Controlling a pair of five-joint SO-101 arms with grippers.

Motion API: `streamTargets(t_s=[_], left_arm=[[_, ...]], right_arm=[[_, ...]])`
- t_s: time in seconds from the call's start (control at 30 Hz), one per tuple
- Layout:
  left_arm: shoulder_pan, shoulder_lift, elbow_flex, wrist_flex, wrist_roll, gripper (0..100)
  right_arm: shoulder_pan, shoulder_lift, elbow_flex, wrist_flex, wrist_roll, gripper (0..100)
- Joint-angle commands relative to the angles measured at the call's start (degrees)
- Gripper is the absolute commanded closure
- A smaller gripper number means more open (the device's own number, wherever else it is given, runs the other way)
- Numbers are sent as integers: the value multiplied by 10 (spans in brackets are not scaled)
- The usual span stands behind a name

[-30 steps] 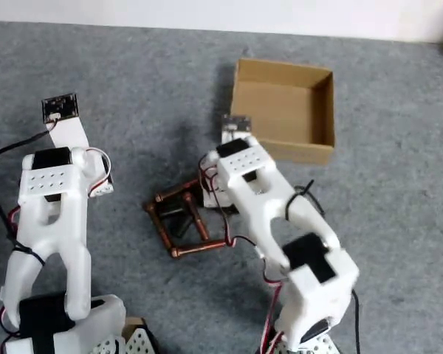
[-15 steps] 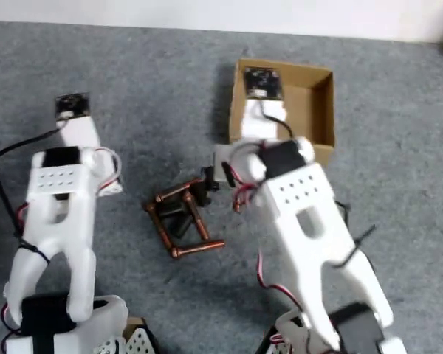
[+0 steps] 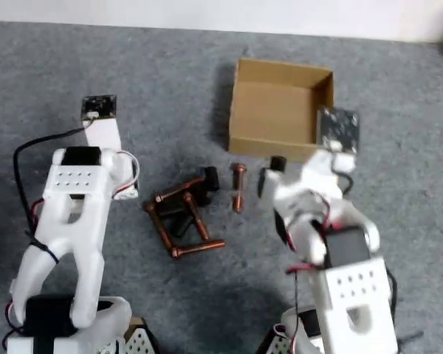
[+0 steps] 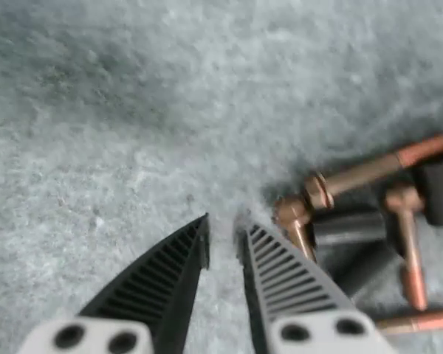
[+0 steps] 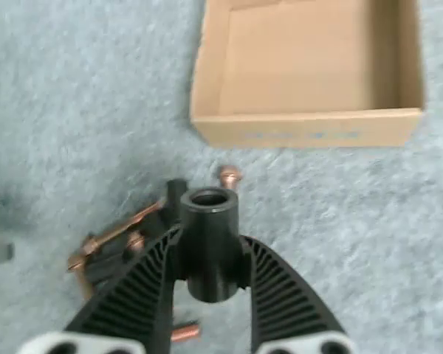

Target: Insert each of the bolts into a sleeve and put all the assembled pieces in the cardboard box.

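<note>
**K:** Status, right side first?
**M:** OK. The right gripper (image 5: pixel 209 243) is clamped on a black sleeve (image 5: pixel 208 284). Fingers grip it on both sides, and the bore opening faces the wrist camera. It hangs over the grey carpet (image 3: pixel 133 74), on the near side of the cardboard box (image 3: pixel 277 147).
**K:** Left?
**M:** On the left gripper (image 4: pixel 223 234) the jaws are narrow, only a slit between the tips, with nothing in it. Tips sit low over the carpet, just beside a corner of the bolt pile (image 3: pixel 183 215). Can't tell if they touch it.
**K:** Pile layout?
**M:** It sits between the two arms. Copper bolts are crossed into a rough square, with loose sleeves (image 3: pixel 209 178) lying in among them, one at the far end. All on the carpet.
**K:** Anything separate?
**M:** One loose bolt (image 3: pixel 238 188). It lies flat on the right arm's side of the pile, apart from it, between the pile and the right gripper. Long axis points at the box, head end toward it.
**K:** Box position?
**M:** Farthest out, open top up, flat on the carpet. Its near wall sits beyond the loose bolt and the held sleeve, apart from both.
</note>
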Motion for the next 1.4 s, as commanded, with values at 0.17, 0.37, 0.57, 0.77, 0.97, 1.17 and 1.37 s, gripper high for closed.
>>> streamTargets(t_s=[0.17,0.37,0.57,0.77,0.97,1.17,1.37], left_arm=[[29,-269,77,49,-22,950],[85,-367,142,49,-61,948],[122,-316,128,49,-60,948],[123,-229,44,49,-73,947],[124,-61,-95,49,-203,947],[177,121,-247,54,-153,947],[240,254,-444,93,-10,939]], right_arm=[[65,-232,175,-75,33,995],[76,-332,255,-50,32,995],[77,-377,294,-49,32,995],[111,-392,311,-48,30,995],[108,-393,353,-51,30,995],[108,-393,360,-51,30,995],[108,-393,411,-95,30,995]])
